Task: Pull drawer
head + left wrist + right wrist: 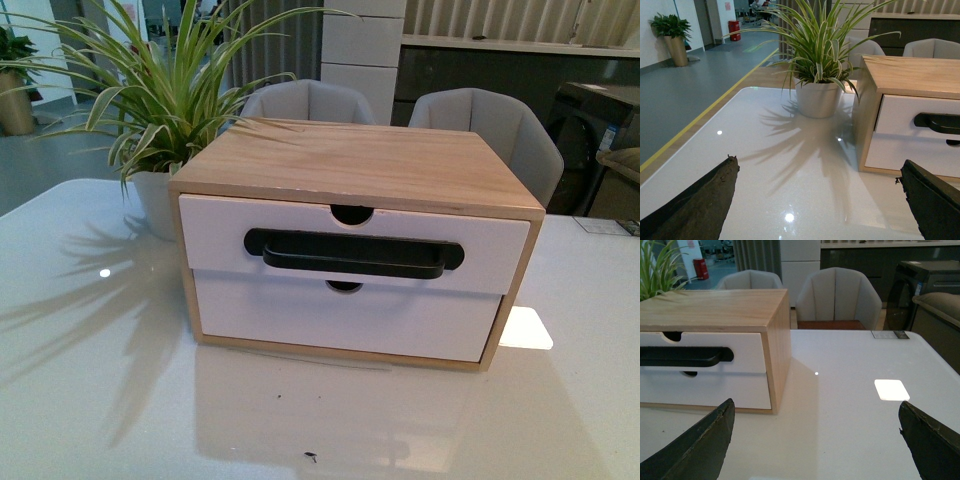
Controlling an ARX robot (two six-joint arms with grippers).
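— Where's the drawer (420, 225)?
— It's the top one in the wooden cabinet (350, 160), in the middle of the white table (100, 400). Its white front has a long black bar handle (352, 254) and a half-round notch (352, 213) in the top edge. The front sits about level with the cabinet's frame.
— And below it?
— A plain white lower drawer front (340, 318) with no handle, set a little further back.
— The pincers?
— Neither arm shows in the front view. In its wrist view the left gripper (815, 200) is spread wide, its dark fingers (690, 205) over bare table, apart from the cabinet's left corner. The right gripper (815, 440) is also spread wide, holding nothing, with its fingers (935, 440) over the table near the cabinet's right corner.
— What else is around?
— A potted plant (150, 110) in a white pot just beside the cabinet's left side, and two grey chairs (500, 125) behind the table
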